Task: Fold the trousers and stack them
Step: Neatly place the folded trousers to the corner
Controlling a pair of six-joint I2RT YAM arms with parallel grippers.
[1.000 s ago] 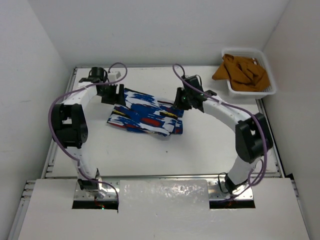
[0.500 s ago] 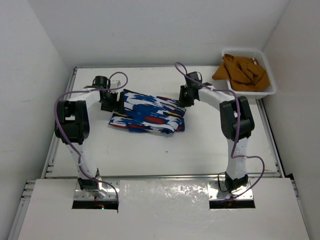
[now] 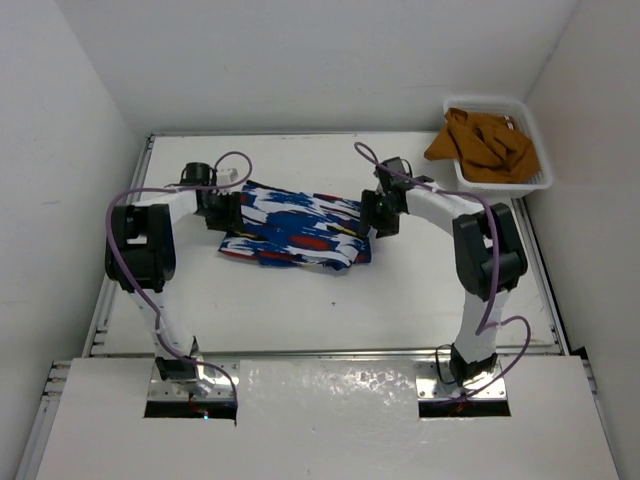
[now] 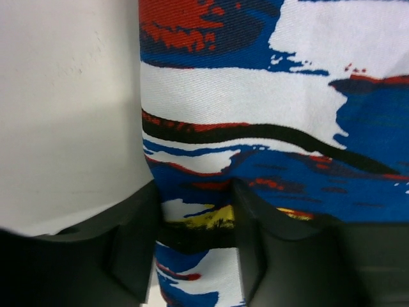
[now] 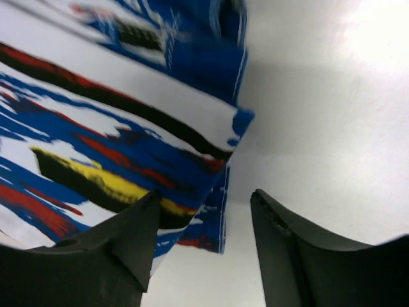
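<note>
The trousers [image 3: 295, 225] lie folded into a flat, wide bundle on the white table [image 3: 300, 300], a little above the middle of the overhead view, with the blue, white, red and yellow print facing up. The left gripper [image 3: 226, 209] sits at the bundle's left end and the right gripper [image 3: 377, 215] at its right end. In the left wrist view, the two dark fingers [image 4: 128, 256] stand a narrow way apart at the bottom of the frame. Printed cloth fills the gap between them, and its left edge runs under the left finger. I cannot tell whether they pinch the cloth or only rest over it. In the right wrist view, the fingers [image 5: 287, 256] are parted wider, about half open. The trousers' corner reaches the left finger, and mostly bare table shows in the gap. In the overhead view's upper right, a white basket [image 3: 503, 184] holds a crumpled brown cloth [image 3: 483, 145].
</note>
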